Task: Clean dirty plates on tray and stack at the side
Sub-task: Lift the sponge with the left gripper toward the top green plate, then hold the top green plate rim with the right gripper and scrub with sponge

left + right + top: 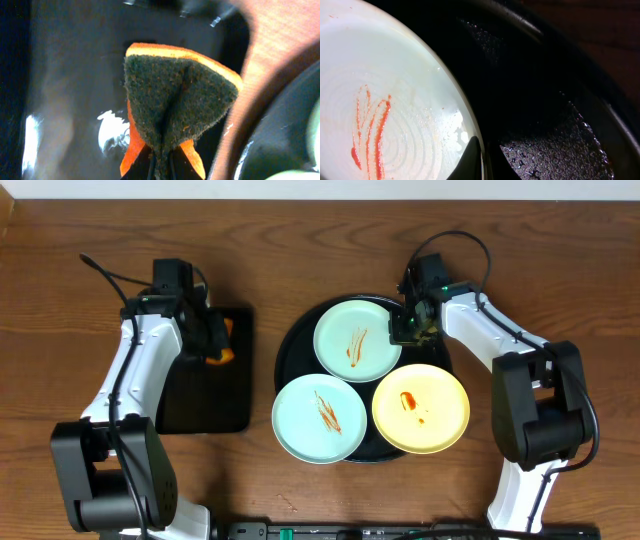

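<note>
Three plates lie on the round black tray [289, 350]: a mint plate [357, 340] at the back with sauce streaks, a mint plate [319, 418] at the front left with streaks, and a yellow plate [421, 408] at the front right with a red blob. My right gripper [408, 330] is shut on the back mint plate's right rim [410, 100], one finger on the plate and one outside it [482, 162]. My left gripper [217, 343] is shut on an orange sponge [175, 95] with a dark scouring face, pinched at the jaws [161, 170].
A rectangular black tray [205, 395] lies left of the round tray, under the sponge; its glossy surface [70, 90] shows in the left wrist view. Brown wood tabletop [560, 260] surrounds both trays. The round tray's wet floor [555, 145] lies beside the plate.
</note>
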